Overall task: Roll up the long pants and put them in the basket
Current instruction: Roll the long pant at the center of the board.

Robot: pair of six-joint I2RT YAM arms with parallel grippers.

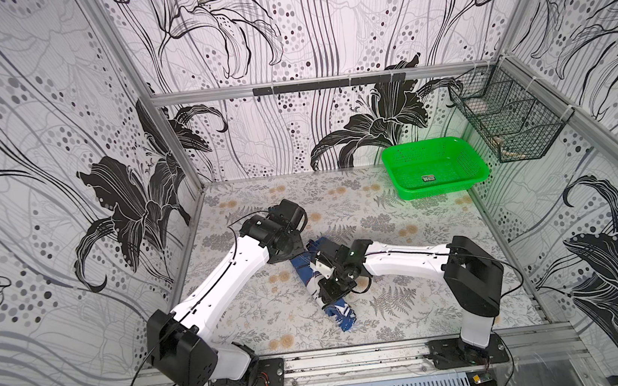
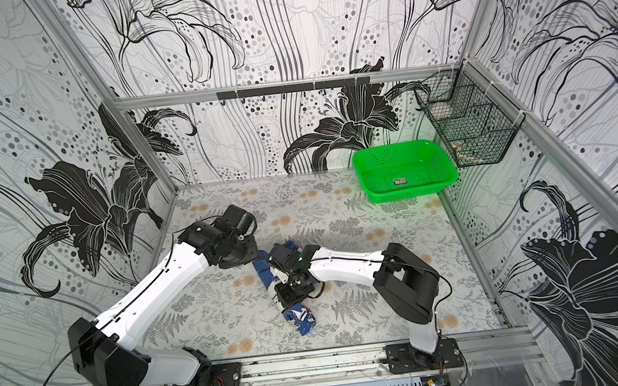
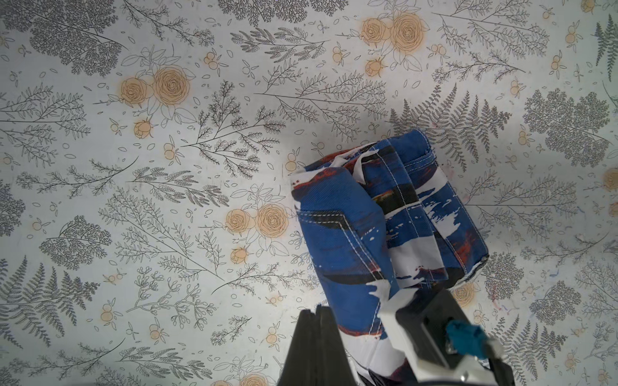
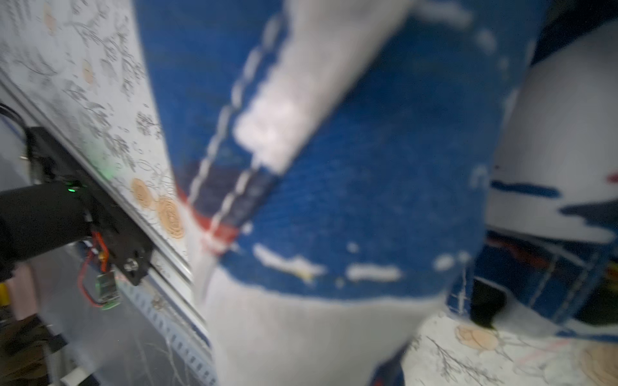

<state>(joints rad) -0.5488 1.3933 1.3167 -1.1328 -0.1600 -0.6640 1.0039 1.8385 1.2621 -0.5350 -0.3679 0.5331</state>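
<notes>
**Folded pants lie under both pincers**

The long pants (image 1: 344,315) (image 2: 301,322) are a loosely folded blue, white and black strip lying slantwise on the floral counter (image 1: 382,233), in both top views. The right pincer (image 1: 317,269) sits on top of the strip's middle. From it, one end of the strip runs out toward the front rail and the other end runs up toward the left pincer (image 1: 305,247).

In the left wrist view the left pincer (image 3: 317,320) has its dark fingers pressed together with nothing between them. In the image it comes just beside the strip's long edge; contact cannot be told. Across the strip from it, the right pincer's (image 3: 401,300) white and black tip rests on the cloth.

The right wrist view is blurred and filled by the printed cloth (image 4: 334,200), which covers the jaws, so I cannot tell whether that pincer is open or gripping.

Well beyond both pincers, by the back wall, stands a green basket (image 1: 434,167), with a wire basket (image 1: 507,122) hung on the side wall above it.
</notes>
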